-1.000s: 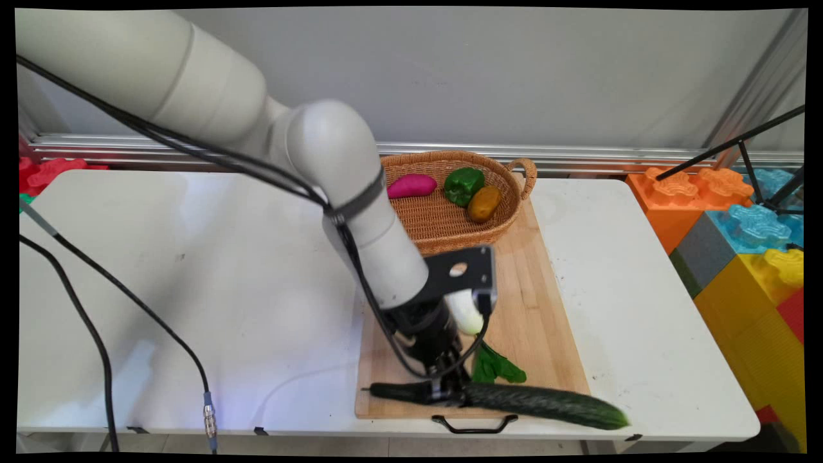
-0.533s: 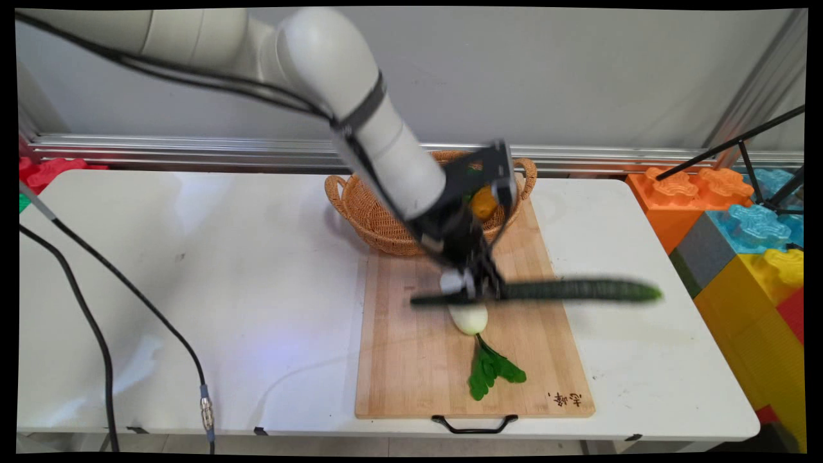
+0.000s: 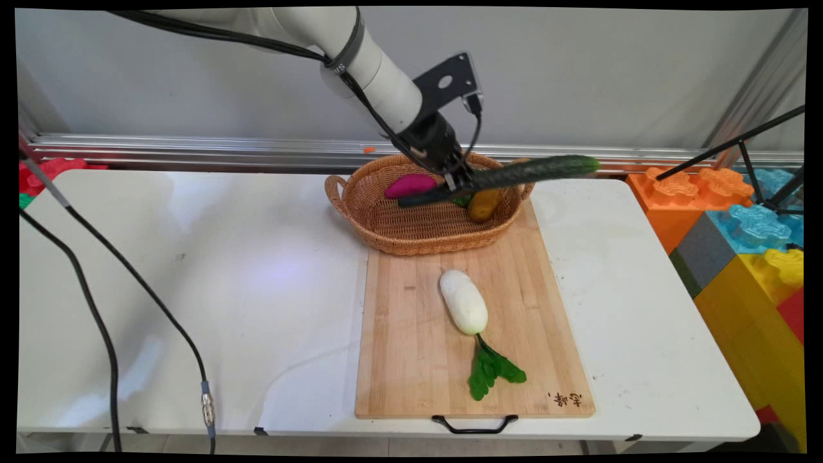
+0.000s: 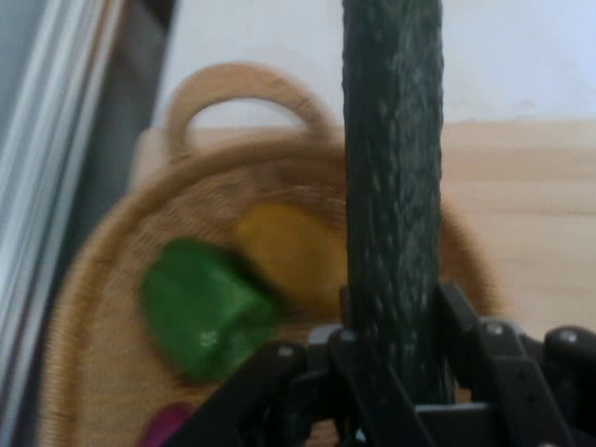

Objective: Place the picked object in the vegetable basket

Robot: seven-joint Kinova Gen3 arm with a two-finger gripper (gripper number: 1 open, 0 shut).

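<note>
My gripper (image 3: 458, 183) is shut on a long dark green cucumber (image 3: 514, 173), held level in the air above the wicker basket (image 3: 386, 225). The cucumber's long end sticks out to the right past the basket's handle. In the hand view the cucumber (image 4: 393, 186) runs straight up between the fingers (image 4: 461, 321), over the basket (image 4: 93, 307). Inside the basket lie a purple sweet potato (image 3: 410, 185), a green pepper (image 4: 200, 307) and a brownish-yellow potato (image 3: 483, 204).
A wooden cutting board (image 3: 411, 360) lies in front of the basket with a white radish (image 3: 463, 310) and its green leaves (image 3: 490, 372) on it. Big coloured toy blocks (image 3: 739, 225) stand at the table's right end. Black cables (image 3: 96, 308) hang at the left.
The gripper has carried the cucumber up from the board's near edge, across the board and over the basket, lifting as it went. The radish stays where it was.
</note>
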